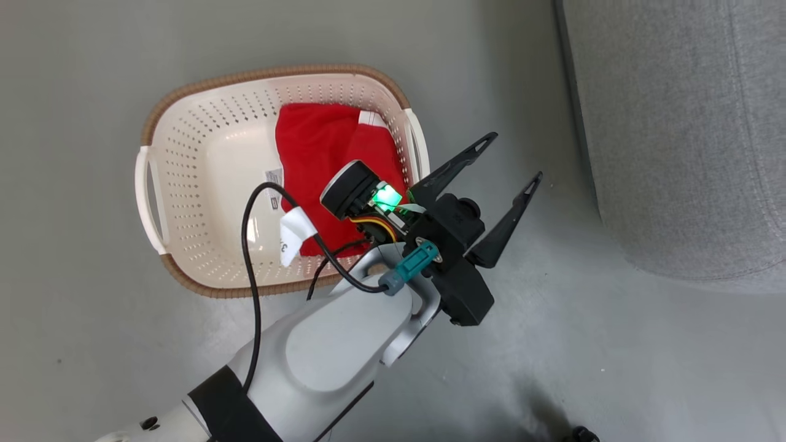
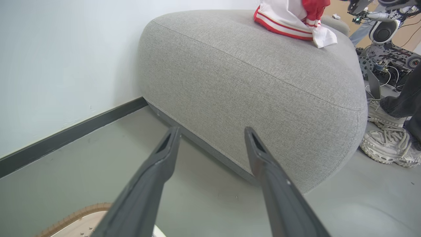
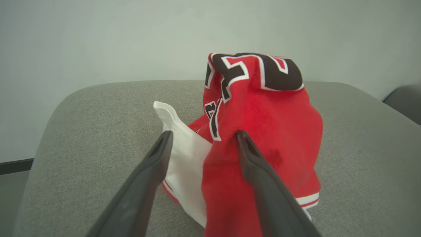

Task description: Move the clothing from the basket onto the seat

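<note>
Where the left gripper [image 1: 517,155] hangs, head view: over bare floor [image 1: 92,344] between the basket [image 1: 184,92] and the seat [image 1: 675,123], its fingers spread wide and holding nothing.
Shorts [image 1: 319,147], head view: red, heaped in the basket on its side nearer the seat; basket and seat stand apart.
Seat, left wrist view: its rounded flank lies ahead of the left fingers, the basket's brown rim below them.
Jersey [image 2: 283,19], left wrist view: lying on top of the seat, toward its far end; a person's shoes [image 2: 388,148] stand just beside the seat.
Right gripper [image 3: 203,133], right wrist view: above the seat, fingers parted; the jersey is bunched on the seat at their tips, and I cannot tell whether they touch it.
Step in hand: I judge one garment delivered and the left arm placed to fetch the second.
Next move: turn the left gripper away from the seat, lower it open into the basket, close on a fold of the shorts, carry them onto the seat.
</note>
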{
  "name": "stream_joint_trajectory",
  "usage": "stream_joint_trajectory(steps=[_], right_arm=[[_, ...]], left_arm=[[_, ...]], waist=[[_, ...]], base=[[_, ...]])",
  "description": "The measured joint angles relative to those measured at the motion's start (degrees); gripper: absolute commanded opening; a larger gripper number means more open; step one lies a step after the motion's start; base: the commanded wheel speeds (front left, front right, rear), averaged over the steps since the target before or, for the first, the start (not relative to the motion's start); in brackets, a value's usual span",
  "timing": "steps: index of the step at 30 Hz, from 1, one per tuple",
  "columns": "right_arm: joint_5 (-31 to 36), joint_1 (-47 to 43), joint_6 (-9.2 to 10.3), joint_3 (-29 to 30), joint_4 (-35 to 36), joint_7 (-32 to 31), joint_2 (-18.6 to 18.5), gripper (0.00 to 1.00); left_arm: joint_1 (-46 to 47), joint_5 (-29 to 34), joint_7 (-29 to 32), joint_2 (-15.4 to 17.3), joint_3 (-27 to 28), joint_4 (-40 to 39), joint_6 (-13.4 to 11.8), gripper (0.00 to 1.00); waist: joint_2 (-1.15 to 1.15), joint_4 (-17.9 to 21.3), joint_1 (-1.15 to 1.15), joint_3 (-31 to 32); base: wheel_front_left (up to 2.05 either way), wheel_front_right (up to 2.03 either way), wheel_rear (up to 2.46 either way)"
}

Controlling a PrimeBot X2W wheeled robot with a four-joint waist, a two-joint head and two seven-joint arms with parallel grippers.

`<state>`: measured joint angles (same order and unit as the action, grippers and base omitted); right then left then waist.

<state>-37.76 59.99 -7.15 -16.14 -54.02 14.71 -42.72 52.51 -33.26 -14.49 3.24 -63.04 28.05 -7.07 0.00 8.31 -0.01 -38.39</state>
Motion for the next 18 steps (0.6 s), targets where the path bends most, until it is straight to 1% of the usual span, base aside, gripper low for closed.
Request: stream_joint_trajectory(steps=[10,15,18], right_arm=[[1.0,-8.4,0.0,-3.4,8.7,0.0,2.2,1.0],[0.9,-12.4,0.0,-4.5,13.2,0.0,3.8,1.0],[0.9,-14.8,0.0,-5.0,15.1,0.0,5.4,1.0]], left_arm=[[-4.4,-2.1,0.0,-0.2,4.5,1.5,0.0,1.0],[-7.9,-2.4,0.0,-0.3,9.1,3.4,0.0,1.0],[-9.7,-2.4,0.0,-0.3,11.3,4.1,0.0,1.0]], waist=[[0.0,-0.8,0.0,6.8],[0.0,-1.7,-0.01,10.6],[0.0,-2.5,-0.01,12.9]], base=[[0.0,0.0,0.0],[0.0,0.0,0.0],[0.0,0.0,0.0]])
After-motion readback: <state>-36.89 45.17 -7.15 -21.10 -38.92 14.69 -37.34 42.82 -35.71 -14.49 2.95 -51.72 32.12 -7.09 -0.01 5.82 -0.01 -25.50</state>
